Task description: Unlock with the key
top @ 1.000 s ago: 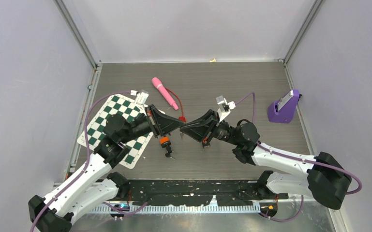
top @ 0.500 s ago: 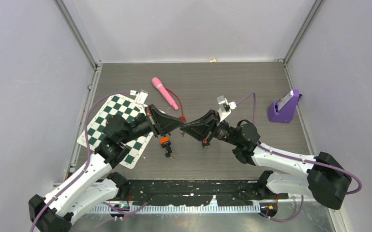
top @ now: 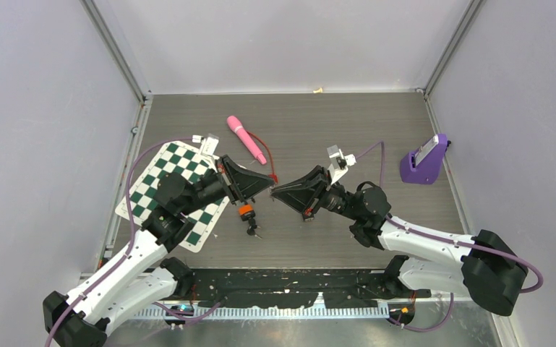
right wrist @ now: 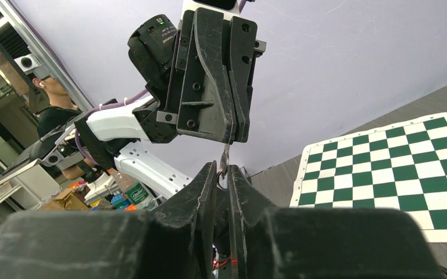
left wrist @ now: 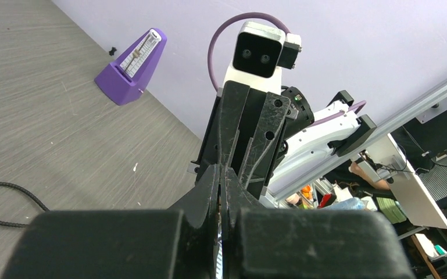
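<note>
My two grippers meet tip to tip above the middle of the table. The left gripper (top: 270,183) is shut on a thin metal key (right wrist: 225,158); a bright sliver of it shows between the left jaws. In the right wrist view the key hangs down out of the left gripper (right wrist: 232,139). Its lower end, with a small ring, sits between the tips of my right gripper (right wrist: 224,171). The right gripper (top: 274,190) stands open by a narrow gap around that end. A small black and orange piece (top: 246,211) lies on the table below the left gripper.
A green and white chessboard mat (top: 177,189) lies under the left arm. A pink stick (top: 246,139) with a red cord (top: 265,160) lies behind the grippers. A purple metronome (top: 425,160) stands at the right edge. A black cable (left wrist: 9,200) curls on the table.
The right arm has drawn back slightly to the right. Its jaws narrowed a little around the key's end. The left arm has stayed put, shut.
</note>
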Robot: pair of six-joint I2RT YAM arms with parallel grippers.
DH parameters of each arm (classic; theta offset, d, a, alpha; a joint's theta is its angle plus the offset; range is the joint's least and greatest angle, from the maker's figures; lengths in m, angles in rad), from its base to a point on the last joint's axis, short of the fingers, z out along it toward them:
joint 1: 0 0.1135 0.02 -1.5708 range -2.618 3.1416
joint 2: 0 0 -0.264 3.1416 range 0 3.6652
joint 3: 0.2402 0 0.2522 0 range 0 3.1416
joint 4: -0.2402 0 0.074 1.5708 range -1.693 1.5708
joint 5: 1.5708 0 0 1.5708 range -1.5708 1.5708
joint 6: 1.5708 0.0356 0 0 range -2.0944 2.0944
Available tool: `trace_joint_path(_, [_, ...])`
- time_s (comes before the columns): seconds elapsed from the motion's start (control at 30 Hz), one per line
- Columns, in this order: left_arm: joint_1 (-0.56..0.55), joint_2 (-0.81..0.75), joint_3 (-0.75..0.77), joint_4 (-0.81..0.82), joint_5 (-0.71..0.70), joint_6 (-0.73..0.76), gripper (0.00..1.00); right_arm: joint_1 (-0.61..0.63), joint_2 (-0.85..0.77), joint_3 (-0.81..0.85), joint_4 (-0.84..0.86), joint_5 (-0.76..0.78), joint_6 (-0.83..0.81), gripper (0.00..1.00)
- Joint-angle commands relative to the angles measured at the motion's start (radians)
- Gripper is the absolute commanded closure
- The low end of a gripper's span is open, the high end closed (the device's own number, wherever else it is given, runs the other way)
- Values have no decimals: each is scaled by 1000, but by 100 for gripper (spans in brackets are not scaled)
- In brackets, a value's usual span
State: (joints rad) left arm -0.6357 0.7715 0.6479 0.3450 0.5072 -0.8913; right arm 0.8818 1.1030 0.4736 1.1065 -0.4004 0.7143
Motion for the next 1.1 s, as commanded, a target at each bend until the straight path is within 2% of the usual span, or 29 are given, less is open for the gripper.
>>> trace_joint_path(0.0, [-2,-10,2,66,-6,-10,100,7,-28,5,44,16,1,81])
trace_joint_path(0.6, [-16,8,-10,105,18,-21,100,6,-39,8,84,52,17,74])
trace_joint_path(1.07, [-19,8,-5,121,15,-30,100,7,-12,18,70,34,28,79])
